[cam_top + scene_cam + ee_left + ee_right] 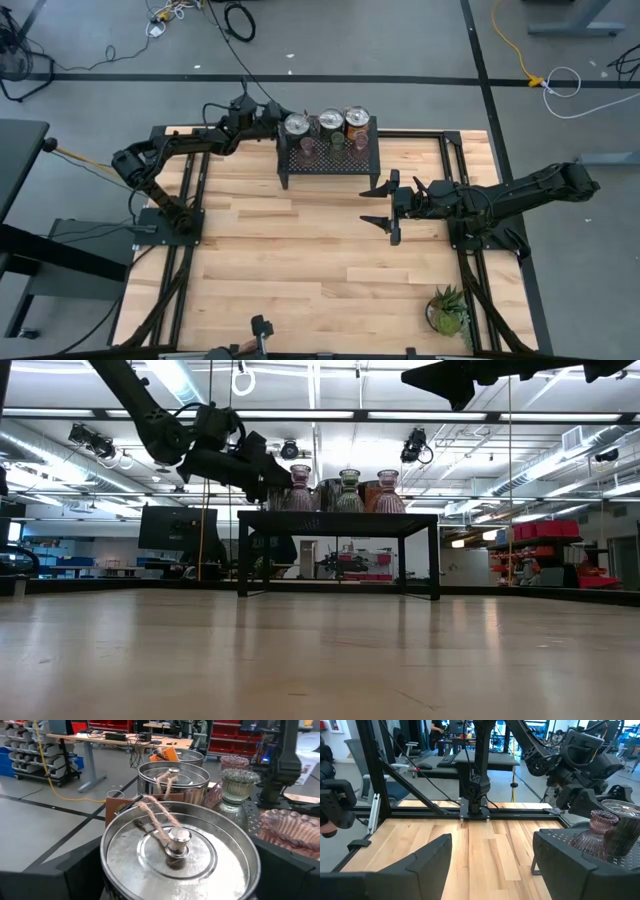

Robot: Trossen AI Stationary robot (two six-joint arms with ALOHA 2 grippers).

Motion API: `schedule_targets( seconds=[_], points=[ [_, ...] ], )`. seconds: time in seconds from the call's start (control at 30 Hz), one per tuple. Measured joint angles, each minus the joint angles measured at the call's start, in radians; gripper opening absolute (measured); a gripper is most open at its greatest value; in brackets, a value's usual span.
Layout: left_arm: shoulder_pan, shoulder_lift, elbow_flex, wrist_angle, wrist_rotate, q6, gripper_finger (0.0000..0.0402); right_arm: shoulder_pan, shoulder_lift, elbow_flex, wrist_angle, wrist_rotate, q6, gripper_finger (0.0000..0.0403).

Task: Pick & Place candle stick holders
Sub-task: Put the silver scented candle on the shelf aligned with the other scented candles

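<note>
The black mesh rack (327,160) stands at the table's far middle. On its top stand three silver-topped tins (296,125), (330,122), (357,118), the right one orange-bodied. In front of them are three glass candle stick holders: pinkish (307,147), olive-green (337,142) and pinkish (360,137). My left gripper (272,118) is open at the rack's left end. Its fingers (75,870) stand on either side of the leftmost silver tin (175,845), whose lid has a knob and twine. My right gripper (382,205) is open and empty, above the table in front of the rack's right end. My left gripper comes level at the leftmost silver tin from the table's left. Its fingers stand beside the tin's round wall (107,870). I cannot tell whether they touch it. The tin stands upright on the rack top.
A small spiky green potted plant (448,310) stands at the near right corner. Bare wooden table (300,250) lies in front of the rack. Black frame rails (190,200) run along the table's left and right sides.
</note>
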Motion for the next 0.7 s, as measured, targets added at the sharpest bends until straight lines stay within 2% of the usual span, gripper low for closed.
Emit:
schedule_targets(
  seconds=[0.13,0.7],
  points=[
    [0.006,0.000,0.000,0.000,0.026,-0.001,0.0400,0.000,0.000,0.000,0.000,0.000,0.000,0.0279],
    [0.015,-0.012,0.000,-0.008,0.024,-0.006,0.0400,0.000,0.000,0.000,0.000,0.000,0.000,0.0279]
  ],
)
